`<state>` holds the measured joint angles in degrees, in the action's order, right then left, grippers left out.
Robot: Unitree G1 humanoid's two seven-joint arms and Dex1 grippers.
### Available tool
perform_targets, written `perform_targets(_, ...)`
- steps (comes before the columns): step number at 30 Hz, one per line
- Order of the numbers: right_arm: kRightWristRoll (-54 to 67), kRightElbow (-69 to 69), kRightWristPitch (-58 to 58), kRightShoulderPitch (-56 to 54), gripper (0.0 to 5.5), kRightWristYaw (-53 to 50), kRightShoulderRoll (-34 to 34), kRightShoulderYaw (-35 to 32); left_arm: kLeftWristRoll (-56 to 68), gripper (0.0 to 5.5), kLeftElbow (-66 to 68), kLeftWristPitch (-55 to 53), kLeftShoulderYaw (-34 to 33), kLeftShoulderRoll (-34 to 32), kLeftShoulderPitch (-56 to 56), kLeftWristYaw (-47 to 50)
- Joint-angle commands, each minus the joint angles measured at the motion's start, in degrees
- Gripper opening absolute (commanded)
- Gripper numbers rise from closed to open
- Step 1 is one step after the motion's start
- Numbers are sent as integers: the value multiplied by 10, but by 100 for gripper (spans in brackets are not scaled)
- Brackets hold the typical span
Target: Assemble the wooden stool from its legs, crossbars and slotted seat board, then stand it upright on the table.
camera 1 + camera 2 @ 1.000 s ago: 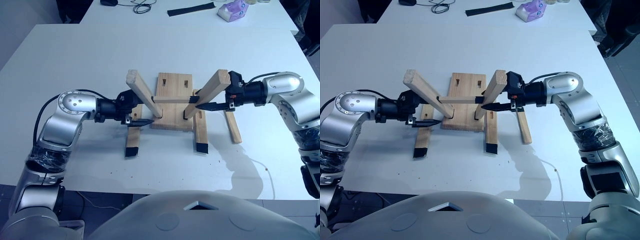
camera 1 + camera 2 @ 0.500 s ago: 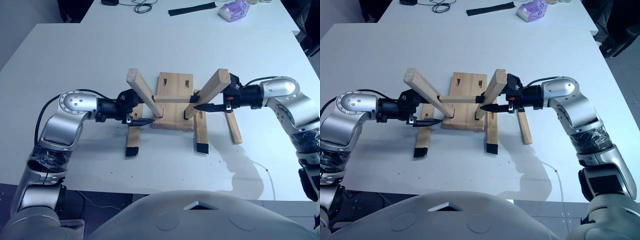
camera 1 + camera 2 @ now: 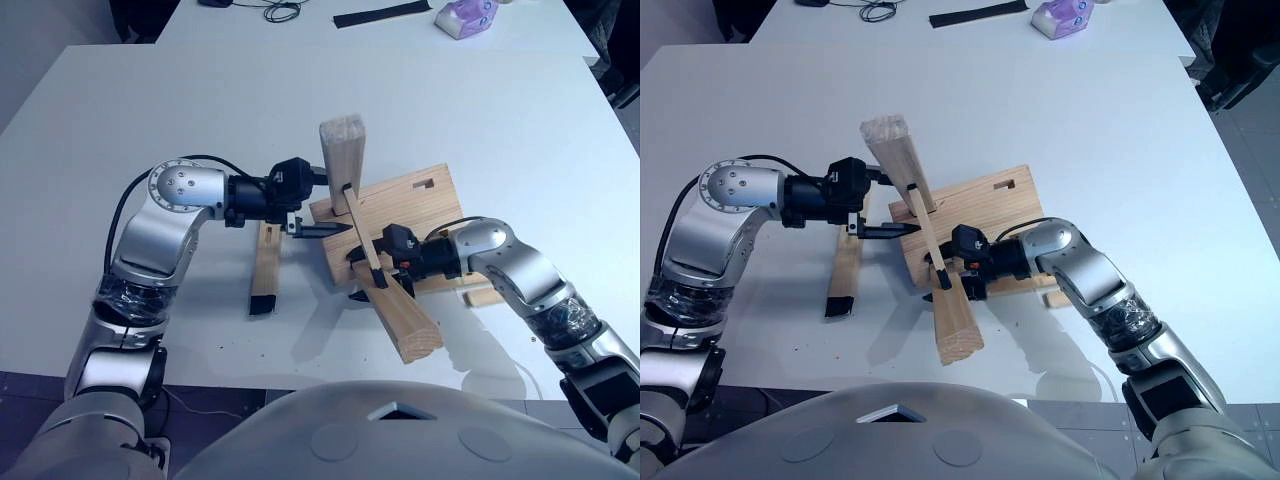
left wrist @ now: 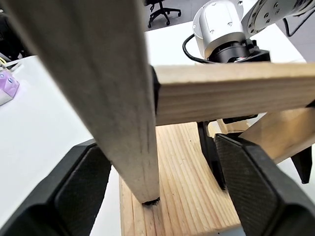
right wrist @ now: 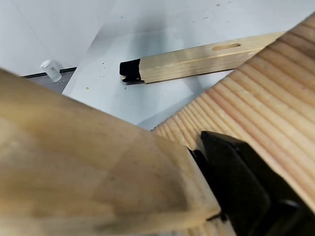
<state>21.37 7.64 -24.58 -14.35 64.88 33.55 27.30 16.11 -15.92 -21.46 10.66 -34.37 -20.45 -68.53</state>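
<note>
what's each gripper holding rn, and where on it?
Right gripper grips the near leg right by its crossbar joint. Left gripper straddles the upright leg low down, jaws apart, so it is probably not clamping.

A wide white table [image 3: 500, 120] is seen. Behind it a second table [image 3: 230, 30] is set, on which dark cables [image 3: 280, 10], a black strip [image 3: 381, 15] and what may be a purple tissue pack [image 3: 466, 17] are laid.

This looks like a lab or office workroom: a plain white bench [image 3: 100, 150], a second bench [image 3: 240, 32] behind it carrying loose cables [image 3: 283, 12] and a tissue pack [image 3: 467, 17], and a castored office chair [image 4: 165, 9] beyond.
</note>
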Motion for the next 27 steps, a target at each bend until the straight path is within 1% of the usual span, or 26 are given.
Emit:
perform_targets(1, -10, -13, -12, -16, 455, -73, -6, -80, 36, 360, -24, 15, 17, -6, 20, -32)
perform_targets(3, -15, -11, -8, -13, 481, -78, -3, -94, 36, 360, -21, 17, 15, -11, 23, -32)
perform_targets(4, -18, -10, -8, -11, 484, -78, -2, -100, 36, 360, -18, 18, 14, -12, 24, -32)
perform_targets(10, -4, 24, -27, 4, 484, -64, 20, -139, 35, 360, 2, 31, 18, -28, 26, -34)
perform_targets(14, 26, 48, -62, -3, 484, -65, 14, -170, 35, 360, 6, 40, 21, -38, 42, -30)
perform_targets(18, 30, 66, -81, -10, 484, -62, 11, -180, 33, 360, 11, 42, 23, -40, 50, -21)
perform_targets(22, 31, 87, -87, -4, 484, -52, 23, -180, 36, 360, 2, 40, 22, -41, 59, -14)
perform_targets(27, 17, 85, -71, 11, 484, -48, 42, -183, 41, 360, -7, 42, 19, -48, 70, -15)
